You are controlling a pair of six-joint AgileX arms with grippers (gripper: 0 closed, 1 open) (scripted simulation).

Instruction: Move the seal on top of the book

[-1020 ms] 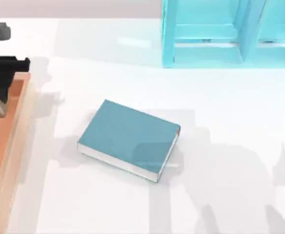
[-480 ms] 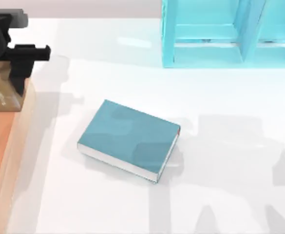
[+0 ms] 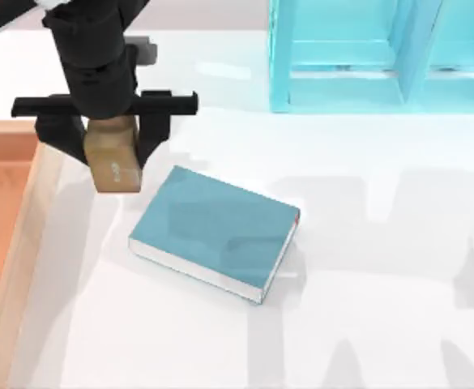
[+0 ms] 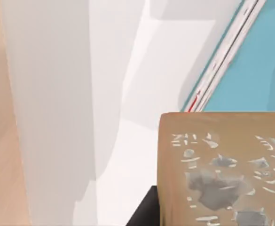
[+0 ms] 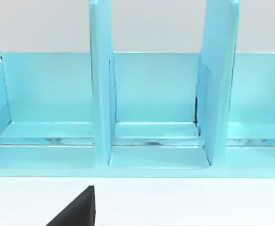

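My left gripper (image 3: 113, 146) is shut on the seal (image 3: 113, 156), a tan-brown wooden block with a pale mark, held in the air just left of the book's far left corner. The seal's carved underside (image 4: 226, 174) faces the left wrist camera, with the book's teal cover (image 4: 255, 80) beyond it. The book (image 3: 215, 231) lies flat in the middle of the table, white page edges toward the front and a reddish tip at its right corner. The right wrist view faces the shelf, with a dark gripper part (image 5: 78, 209) at the frame's lower edge.
An orange-brown wooden tray (image 3: 14, 235) runs along the left edge of the table. A bright cyan shelf unit (image 3: 382, 57) stands at the back right, its open compartments (image 5: 153, 108) facing the right wrist camera. White tabletop surrounds the book.
My left arm has carried the seal up out of the tray and rightward, from the far left edge to a spot beside the book's far left corner. The book has not moved.
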